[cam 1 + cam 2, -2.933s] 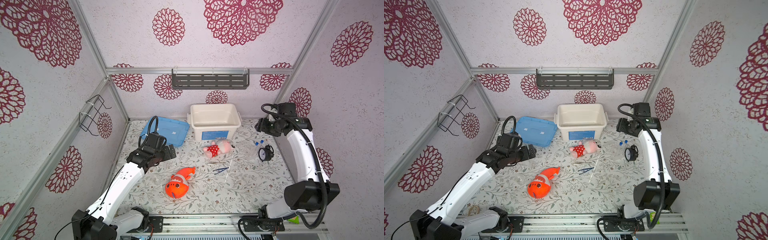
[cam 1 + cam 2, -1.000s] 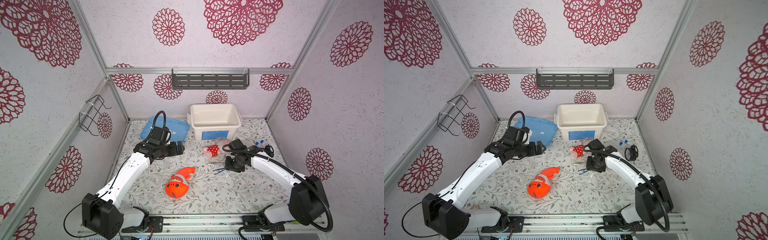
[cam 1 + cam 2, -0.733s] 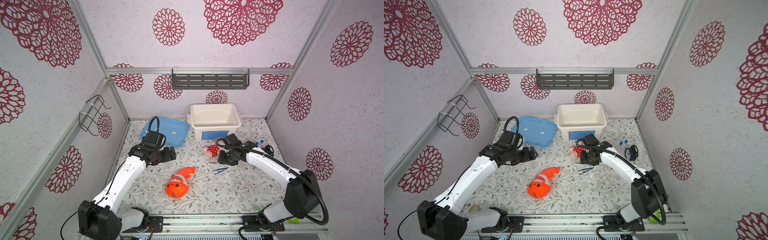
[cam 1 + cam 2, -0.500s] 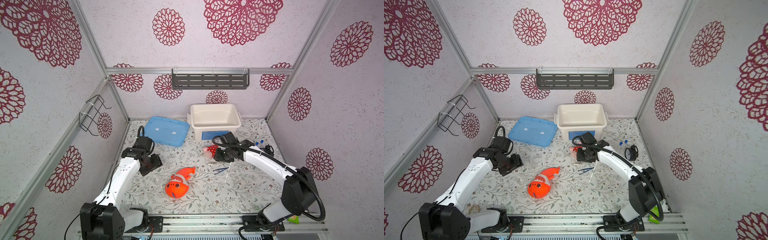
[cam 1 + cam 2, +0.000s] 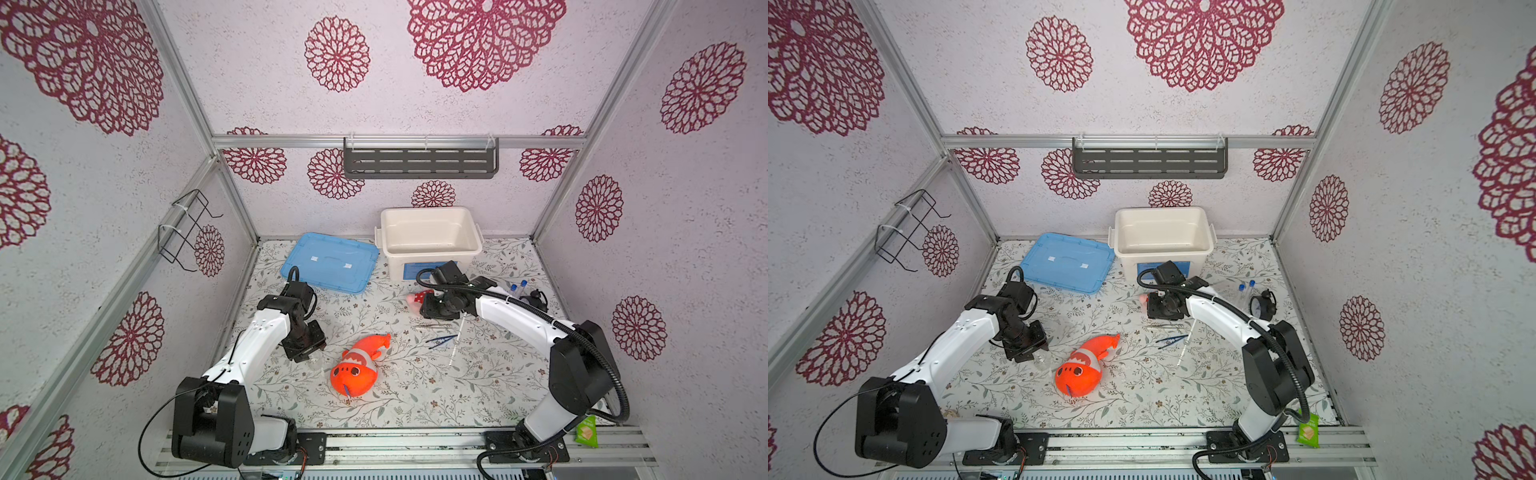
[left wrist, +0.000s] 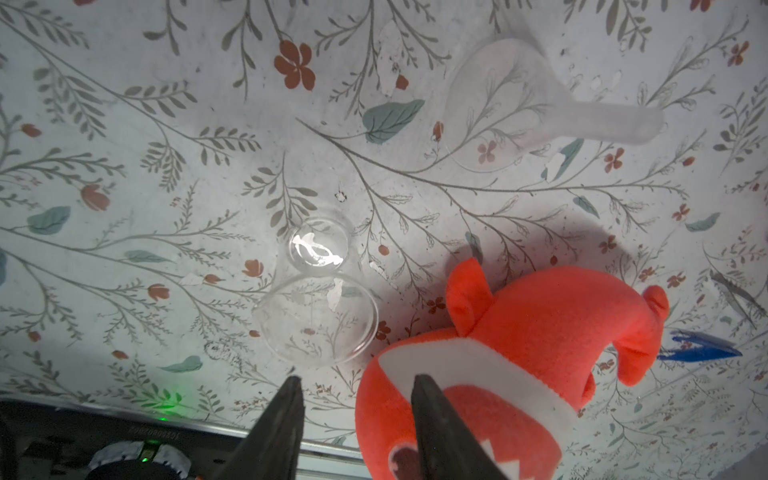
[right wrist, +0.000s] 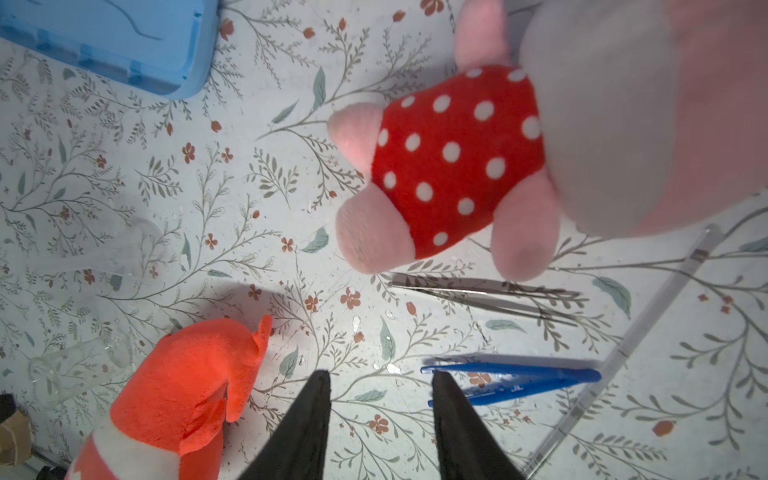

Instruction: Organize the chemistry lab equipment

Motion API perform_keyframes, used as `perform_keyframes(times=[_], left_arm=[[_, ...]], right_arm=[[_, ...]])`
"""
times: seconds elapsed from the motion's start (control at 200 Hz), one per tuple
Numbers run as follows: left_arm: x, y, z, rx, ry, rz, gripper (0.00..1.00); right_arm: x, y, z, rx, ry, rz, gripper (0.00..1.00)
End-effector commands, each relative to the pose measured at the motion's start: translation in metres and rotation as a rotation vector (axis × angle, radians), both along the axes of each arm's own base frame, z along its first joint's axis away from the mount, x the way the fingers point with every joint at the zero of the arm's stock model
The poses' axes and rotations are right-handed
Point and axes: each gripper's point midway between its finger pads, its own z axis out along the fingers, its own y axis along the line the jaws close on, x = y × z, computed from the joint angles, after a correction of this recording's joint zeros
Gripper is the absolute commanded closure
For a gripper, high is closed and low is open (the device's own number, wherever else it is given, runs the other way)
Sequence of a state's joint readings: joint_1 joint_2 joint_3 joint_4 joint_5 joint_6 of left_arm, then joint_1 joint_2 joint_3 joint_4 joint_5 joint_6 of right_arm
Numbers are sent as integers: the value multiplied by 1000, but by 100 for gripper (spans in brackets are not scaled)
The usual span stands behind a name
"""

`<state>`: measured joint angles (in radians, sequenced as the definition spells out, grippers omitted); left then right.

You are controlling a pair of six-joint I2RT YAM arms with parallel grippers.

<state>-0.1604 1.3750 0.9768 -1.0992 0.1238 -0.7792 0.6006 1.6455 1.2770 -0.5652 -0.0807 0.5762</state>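
Note:
A small clear beaker [image 6: 316,291] stands upright on the flowered mat, left of the orange plush fish [image 6: 519,353]. My left gripper [image 6: 355,380] hangs just above it, open and holding nothing. A clear funnel [image 6: 519,108] lies farther off. In a top view the left gripper [image 5: 309,353] is beside the fish [image 5: 359,361]. My right gripper [image 7: 378,376] is open and empty over the mat, next to the dark blue tweezers [image 7: 511,378]. Metal tweezers [image 7: 486,297] and a thin clear rod [image 7: 623,353] lie near the pink doll [image 7: 444,174]. Two blue-capped tubes [image 5: 517,286] lie at the right.
A white bin [image 5: 384,232] stands at the back with a blue lid [image 5: 330,262] flat on the mat to its left. A small black clock [image 5: 536,299] sits by the tubes. A wire rack [image 5: 187,232] hangs on the left wall.
My left arm has swung from near the blue lid to the front left and come down over the beaker, its jaws narrowing. My right gripper has moved back from the tweezers toward the doll.

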Motion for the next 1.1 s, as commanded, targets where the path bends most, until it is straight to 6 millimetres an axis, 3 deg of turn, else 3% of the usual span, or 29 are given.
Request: perform_keyframes(times=[0.0, 0.215, 0.355, 0.565, 0.691, 0.951, 1.091], left_arm=[[18, -5, -3, -7, -51, 10, 57], [18, 3, -26, 44, -40, 44, 62], [22, 7, -39, 69, -57, 59, 66], [16, 13, -47, 100, -39, 70, 89], [14, 15, -33, 113, -47, 71, 100], [10, 20, 8, 138, -70, 62, 100], [7, 23, 40, 142, -117, 85, 100]], right_arm=[[20, 7, 36, 17, -117, 7, 55], [35, 13, 68, 80, -216, -19, 54], [34, 18, 73, 128, -221, -19, 54], [37, 19, 76, 144, -237, -27, 54], [46, 22, 90, 150, -272, -9, 55], [72, 9, 115, 129, -352, -29, 53], [96, 6, 128, 170, -346, -6, 50]])
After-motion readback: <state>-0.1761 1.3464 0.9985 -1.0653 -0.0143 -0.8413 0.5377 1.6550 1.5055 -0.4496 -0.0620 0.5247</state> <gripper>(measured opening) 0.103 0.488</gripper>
